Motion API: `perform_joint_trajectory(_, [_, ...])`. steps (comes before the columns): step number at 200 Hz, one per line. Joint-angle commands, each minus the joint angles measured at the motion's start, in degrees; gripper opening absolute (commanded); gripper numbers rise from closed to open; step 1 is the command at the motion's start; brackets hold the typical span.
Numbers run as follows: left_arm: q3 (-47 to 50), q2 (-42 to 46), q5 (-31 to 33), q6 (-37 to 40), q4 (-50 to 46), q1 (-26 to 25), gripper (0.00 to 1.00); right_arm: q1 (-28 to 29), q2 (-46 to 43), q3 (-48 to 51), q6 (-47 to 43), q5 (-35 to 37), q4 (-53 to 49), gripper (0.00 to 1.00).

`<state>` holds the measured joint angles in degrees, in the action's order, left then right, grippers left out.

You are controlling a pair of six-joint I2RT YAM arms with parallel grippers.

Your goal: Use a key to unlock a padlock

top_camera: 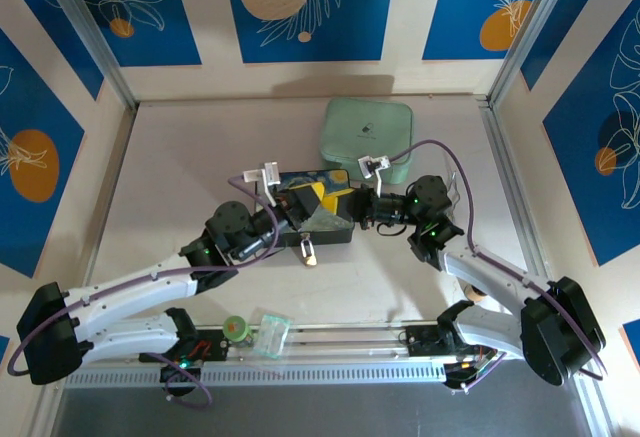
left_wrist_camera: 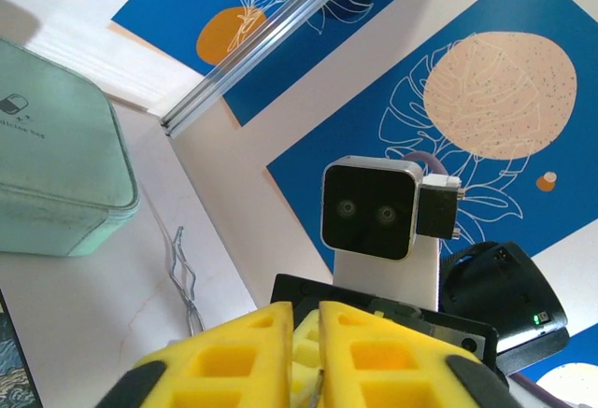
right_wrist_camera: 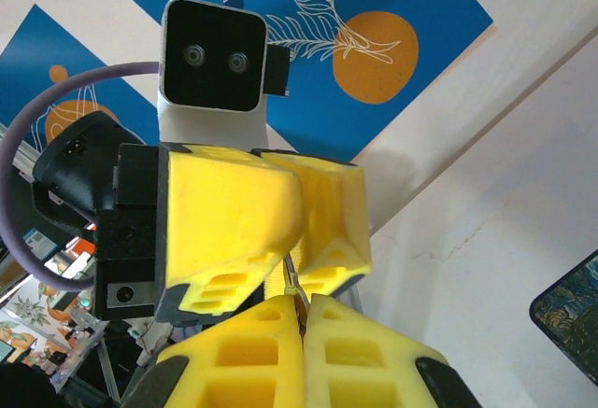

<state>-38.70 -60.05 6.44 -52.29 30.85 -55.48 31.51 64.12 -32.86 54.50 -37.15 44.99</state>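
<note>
My two grippers meet tip to tip above the dark painted box. The key is a thin silvery strip. It runs from the seam of my right gripper, which is shut on it, up into the narrow gap of my left gripper. In the left wrist view a silvery sliver sits between the nearly closed yellow fingers. A small brass-gold piece lies on the table against the box's front edge, clear of both grippers. It looks like the padlock.
A mint-green zip case lies behind the box. A long bent wire lies on the table beside the case. A small green jar and a clear packet sit by the near rail. Painted walls enclose the table.
</note>
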Motion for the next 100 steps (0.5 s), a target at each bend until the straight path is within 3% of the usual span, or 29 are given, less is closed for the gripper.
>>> perform_joint_trajectory(1, [0.5, 0.6, 0.2, 0.0, 0.5, 0.8, 0.10, -0.3, 0.3, 0.4, -0.1, -1.0, 0.1, 0.03])
perform_joint_trajectory(22, [0.4, 0.7, 0.1, 0.1, 0.1, 0.8, 0.00, -0.3, 0.4, 0.5, -0.2, -1.0, -0.4, 0.03])
perform_joint_trajectory(57, [-0.3, 0.6, -0.8, 0.4, -1.7, 0.9, 0.00, -0.3, 0.2, 0.3, 0.1, -1.0, -0.5, 0.04])
perform_joint_trajectory(65, [-0.5, 0.4, -0.9, 0.3, -1.8, 0.9, 0.00, -0.4, 0.2, 0.2, 0.5, -0.9, -0.7, 0.14])
perform_joint_trajectory(73, [-0.5, 0.3, -0.8, -0.1, -1.7, 0.9, 0.00, -0.5, 0.2, 0.0, 1.1, -0.5, -1.0, 0.39])
perform_joint_trajectory(78, [-0.4, 0.3, -0.5, -0.5, -1.4, 0.9, 0.00, -0.6, 0.2, 0.1, 1.6, -0.3, -0.7, 0.49])
perform_joint_trajectory(100, [1.0, 0.4, 1.6, -3.0, 1.8, 0.9, 0.00, -0.4, 0.4, 0.4, 3.7, 0.7, 2.1, 0.55])
